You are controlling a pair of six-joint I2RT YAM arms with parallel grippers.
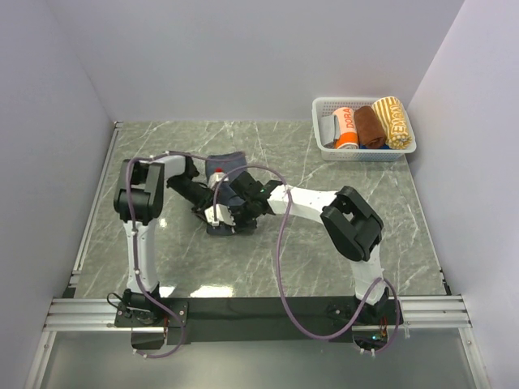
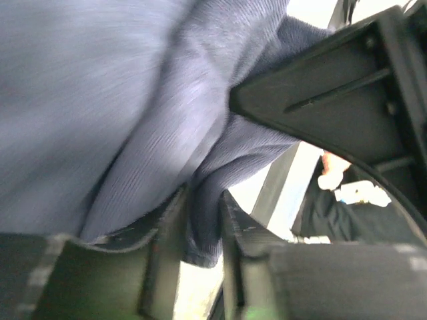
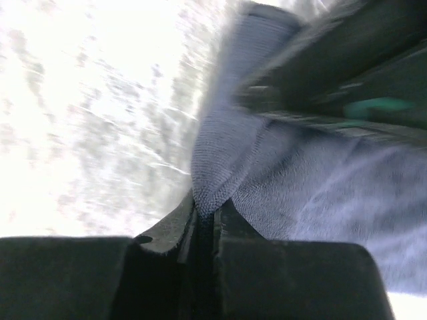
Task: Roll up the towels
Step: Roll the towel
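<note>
Tabletop (image 1: 268,267) stretches wide around the bunched towel (image 1: 225,164).

The towel (image 1: 229,164) is plain dark navy. The worktop (image 1: 340,267) is grey marble veined white. The basket (image 1: 369,154) is white lattice plastic.

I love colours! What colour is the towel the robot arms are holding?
The towel is plain dark navy blue, seen best in the left wrist view.
</note>
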